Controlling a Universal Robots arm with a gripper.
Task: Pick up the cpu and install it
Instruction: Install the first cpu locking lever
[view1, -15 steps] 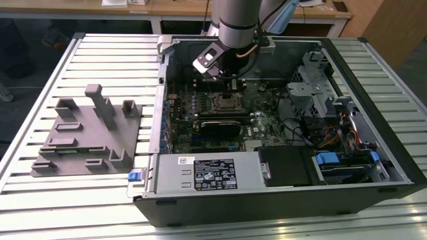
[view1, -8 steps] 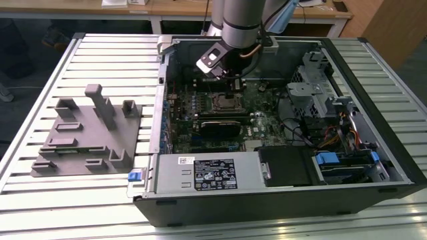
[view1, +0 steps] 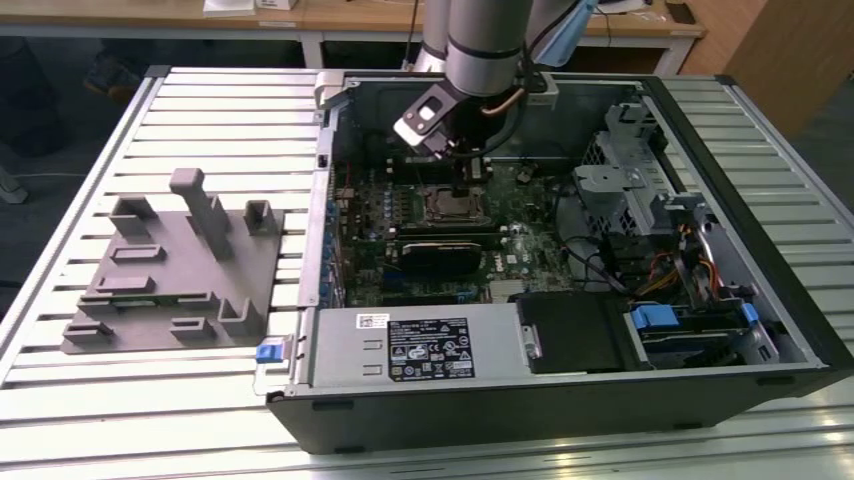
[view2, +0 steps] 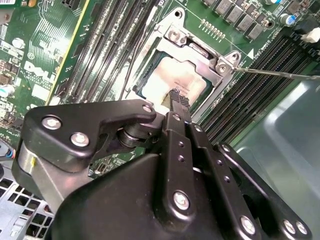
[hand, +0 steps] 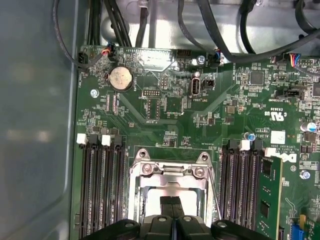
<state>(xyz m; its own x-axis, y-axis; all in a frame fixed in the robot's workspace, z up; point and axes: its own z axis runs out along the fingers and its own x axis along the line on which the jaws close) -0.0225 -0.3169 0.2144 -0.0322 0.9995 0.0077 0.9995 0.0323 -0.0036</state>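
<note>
Cpu (view2: 175, 77) in socket (view2: 200, 52) — gripper (view2: 176, 96) above

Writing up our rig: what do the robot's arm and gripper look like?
The grey cylindrical arm carries a pale blue joint cap, a coppery cable and a white-and-black box near the wrist. The matte black gripper is built of hinged link bars with silver screws.

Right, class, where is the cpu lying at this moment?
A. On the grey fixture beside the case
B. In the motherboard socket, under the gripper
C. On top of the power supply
B: in the second wrist view the cpu shows its silvery top inside the socket's metal frame, directly beneath the tip of the gripper.
</note>
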